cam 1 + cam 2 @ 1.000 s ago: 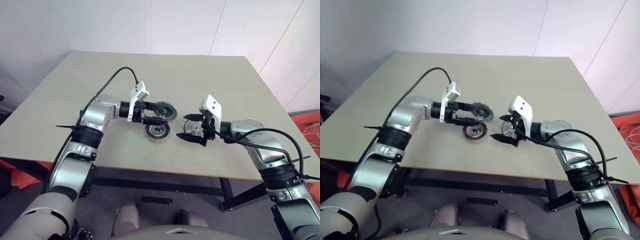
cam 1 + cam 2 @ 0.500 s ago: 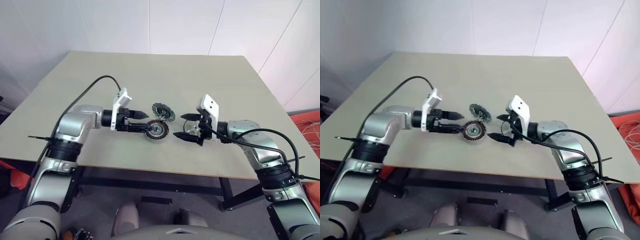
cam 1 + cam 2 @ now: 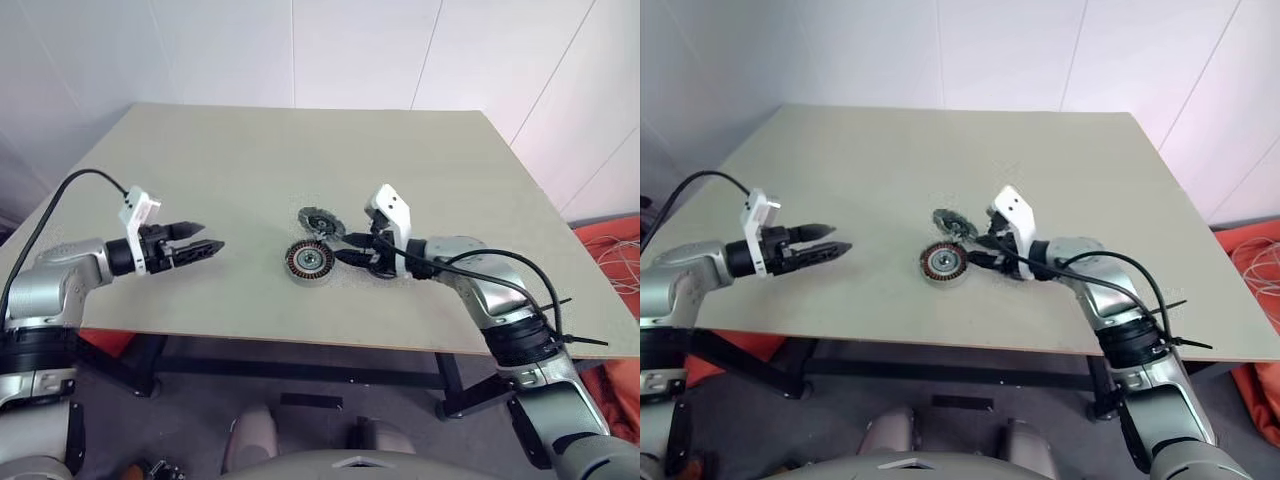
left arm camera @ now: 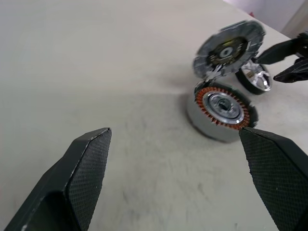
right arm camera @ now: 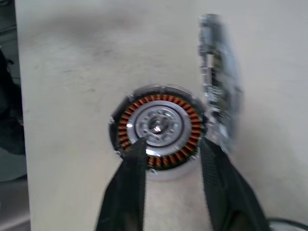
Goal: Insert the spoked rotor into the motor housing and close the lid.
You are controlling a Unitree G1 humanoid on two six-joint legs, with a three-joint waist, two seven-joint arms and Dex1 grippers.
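Observation:
The motor housing (image 3: 310,262), a short drum with copper windings around a silver centre, sits mid-table. The lid (image 3: 320,222), a dark segmented disc, leans tilted against the housing's far side. My right gripper (image 3: 347,250) reaches in just right of the housing, its black fingers (image 5: 132,183) narrowly apart with nothing between them. The spoked rotor (image 4: 256,79), a shiny silver wheel, lies on the table by those fingertips. Far to the left, my left gripper (image 3: 208,237) stands open and empty, pointing toward the housing.
The beige table (image 3: 250,160) has wide bare surface around the parts. Its front edge runs close below both arms. White walls stand behind, and orange material lies on the floor at the far right.
My left arm swung well away to the left from the lid and housing, staying open. My right gripper slid left toward the housing and its fingers narrowed.

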